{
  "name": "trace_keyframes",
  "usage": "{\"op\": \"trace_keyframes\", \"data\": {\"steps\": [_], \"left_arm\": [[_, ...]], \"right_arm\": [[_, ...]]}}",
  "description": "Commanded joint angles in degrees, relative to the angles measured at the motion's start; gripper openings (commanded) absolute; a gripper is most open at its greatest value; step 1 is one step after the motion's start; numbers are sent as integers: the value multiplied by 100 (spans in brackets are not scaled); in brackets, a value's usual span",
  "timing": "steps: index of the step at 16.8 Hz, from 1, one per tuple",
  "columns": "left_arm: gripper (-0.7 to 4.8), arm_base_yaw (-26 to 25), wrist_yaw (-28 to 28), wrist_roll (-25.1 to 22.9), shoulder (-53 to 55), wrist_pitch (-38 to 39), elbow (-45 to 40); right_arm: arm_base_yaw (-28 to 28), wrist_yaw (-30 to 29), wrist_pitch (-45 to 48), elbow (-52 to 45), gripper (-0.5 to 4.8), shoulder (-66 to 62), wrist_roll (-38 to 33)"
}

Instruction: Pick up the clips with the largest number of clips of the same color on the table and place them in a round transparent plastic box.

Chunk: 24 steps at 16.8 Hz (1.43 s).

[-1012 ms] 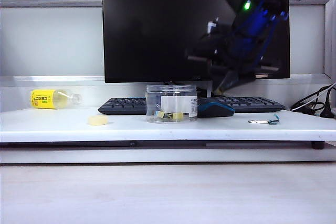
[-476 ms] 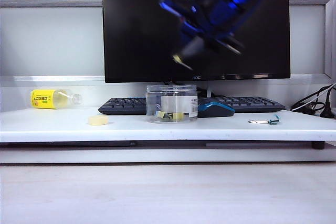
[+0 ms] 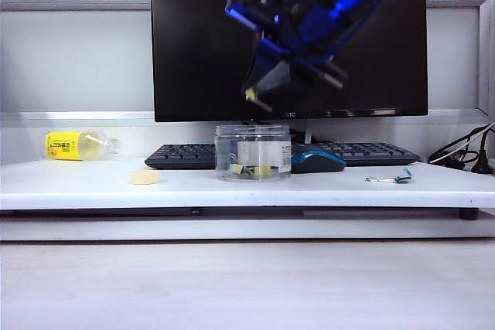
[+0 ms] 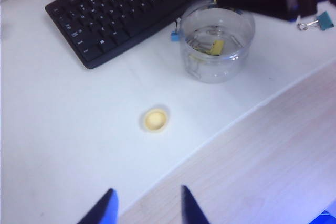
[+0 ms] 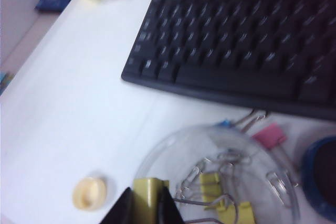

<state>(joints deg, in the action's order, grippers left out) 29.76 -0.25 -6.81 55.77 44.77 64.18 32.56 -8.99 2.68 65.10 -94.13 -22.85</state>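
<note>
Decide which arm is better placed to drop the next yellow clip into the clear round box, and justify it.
The right. The right gripper is shut on a yellow clip above the round transparent plastic box. The left gripper is open, empty and off to the side.

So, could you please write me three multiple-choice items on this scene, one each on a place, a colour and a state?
1. Where is the right tool?
A. Resting on the black keyboard
B. In the air above the round transparent plastic box
C. Beside the lying yellow-labelled bottle

2. What colour is the binder clip lying alone at the right of the white table?
A. Teal-green
B. Pink
C. Pale yellow

3. What state is the right tool in?
A. Open and empty
B. Shut on a small pale-yellow binder clip
C. Shut on the flat pale-yellow round disc

Answers: 1 B, the exterior view shows it hanging over the box. 2 A, its body reads teal. 3 B, the right wrist view shows yellow pinched between the fingers.
</note>
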Motion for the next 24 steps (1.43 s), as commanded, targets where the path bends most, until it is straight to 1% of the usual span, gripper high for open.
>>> {"op": "trace_keyframes", "data": {"steps": [1,4,7,8,10,12,14,17,20,22,24], "left_arm": [[165,4,-9,-4,-15,-59,11],[165,4,-7,-2,-13,-48,11],[165,4,7,0,-13,-48,11],[165,4,7,2,-13,-48,11],[165,4,7,0,-13,-48,11],[166,4,4,-39,-24,-77,11],[166,4,4,-223,-133,-216,11],[166,4,13,-245,-549,-664,11],[166,4,50,-398,-1233,-960,11],[166,4,48,-614,-1847,-997,11],[166,4,52,-691,-2402,-973,11]], "right_arm": [[9,-35,13,20,72,-136,-7],[9,-37,11,20,75,-205,-7],[9,-144,13,20,101,-214,-4],[9,-144,13,20,120,-214,-4],[9,-175,35,22,121,-212,-2],[-17,-317,221,26,121,-173,81],[-24,-313,343,26,121,59,446],[-52,-52,352,26,121,772,1082],[-267,162,260,26,121,1757,1161],[-573,264,-111,26,120,2420,1445],[-933,527,-754,24,120,3008,1740]]}}
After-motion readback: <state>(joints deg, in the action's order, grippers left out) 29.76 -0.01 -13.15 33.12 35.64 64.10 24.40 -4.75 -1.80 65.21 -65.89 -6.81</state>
